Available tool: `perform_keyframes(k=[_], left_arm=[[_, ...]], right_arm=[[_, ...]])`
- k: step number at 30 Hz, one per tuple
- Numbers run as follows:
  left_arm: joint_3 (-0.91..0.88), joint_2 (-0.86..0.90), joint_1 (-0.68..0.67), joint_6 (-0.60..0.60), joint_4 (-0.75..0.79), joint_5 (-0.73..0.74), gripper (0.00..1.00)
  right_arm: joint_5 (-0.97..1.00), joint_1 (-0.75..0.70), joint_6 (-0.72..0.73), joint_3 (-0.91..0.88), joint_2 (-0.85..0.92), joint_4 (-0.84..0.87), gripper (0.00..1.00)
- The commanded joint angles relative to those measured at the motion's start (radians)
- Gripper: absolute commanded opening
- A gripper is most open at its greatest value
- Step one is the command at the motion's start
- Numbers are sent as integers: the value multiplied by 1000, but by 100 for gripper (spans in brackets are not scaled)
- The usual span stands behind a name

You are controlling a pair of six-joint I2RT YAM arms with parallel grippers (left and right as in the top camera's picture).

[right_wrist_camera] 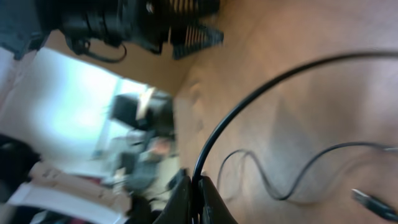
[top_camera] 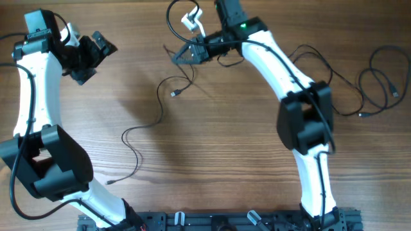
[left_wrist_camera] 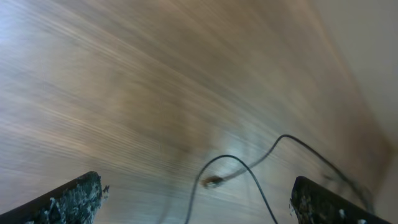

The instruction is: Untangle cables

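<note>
The left jaws stand wide open and empty at the far left of the bench. The right jaws are closed on a thin black cable at the far middle.

From overhead, the left arm comes up from the near edge, folds at a dark elbow on the near left, and runs its white link towards the far side. Its wrist is turned rightwards. The right arm rises from the near right, bends at a dark elbow, and slants far and left. The arm's own camera cable loops towards the far edge above the right jaws, with a small tangle just beside them. A long cable lies loose on the middle of the bench, one plug near the right jaws and its other end trailing near and left. More loose cables curl at the far right, well apart from both jaws. Nothing lies between the left jaws and the long cable.

In the left wrist view, the two fingers sit at opposite lower corners with bare wood between them. A cable curves across the bench beyond them, ending in a small plug. The view is blurred.

In the right wrist view, the fingers are pressed together on the held cable, which arcs up and off to the right. Another cable snakes on the wood behind it, and a plug lies at the lower right. I cannot tell whether these are one cord.
</note>
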Motion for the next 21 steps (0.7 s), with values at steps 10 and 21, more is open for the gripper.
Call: perform_keyframes(k=[10, 21], left_arm=[[-3, -2, 181, 51, -36, 438, 100], [-3, -2, 187, 51, -77, 291, 100]], right_arm=[[361, -214, 117, 19, -422, 296, 4], [365, -205, 93, 16, -444, 256, 4]])
